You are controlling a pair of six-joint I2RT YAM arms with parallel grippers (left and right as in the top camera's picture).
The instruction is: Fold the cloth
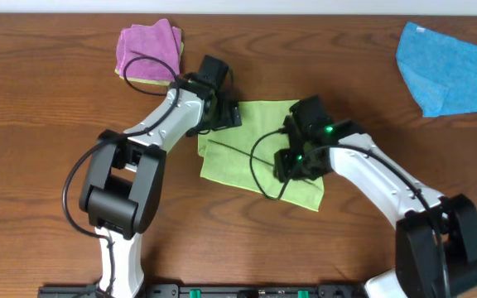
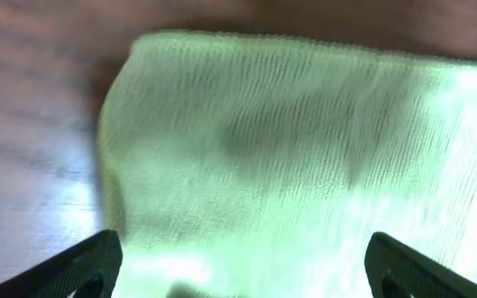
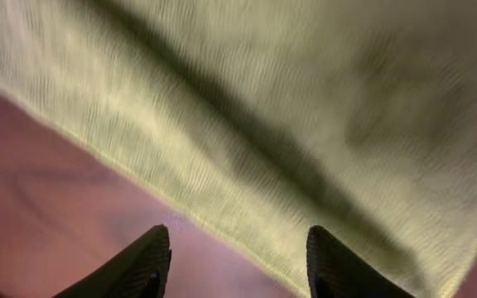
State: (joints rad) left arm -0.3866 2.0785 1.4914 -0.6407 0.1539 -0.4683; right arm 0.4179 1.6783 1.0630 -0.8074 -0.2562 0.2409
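Left jaws and right jaws stand spread, empty, over the lime-green cloth [image 1: 230, 165] mid-frame. A blue cloth [image 1: 450, 70] lies upper right.

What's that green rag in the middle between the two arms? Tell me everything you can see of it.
The cloth is lime green, soft and finely ribbed like a towel. It lies flat on the wooden table and looks folded, with one layer's edge running slantwise across the layer below. The left pincer hangs open over its upper left part, and the right pincer is open over its right part. Neither grips it.
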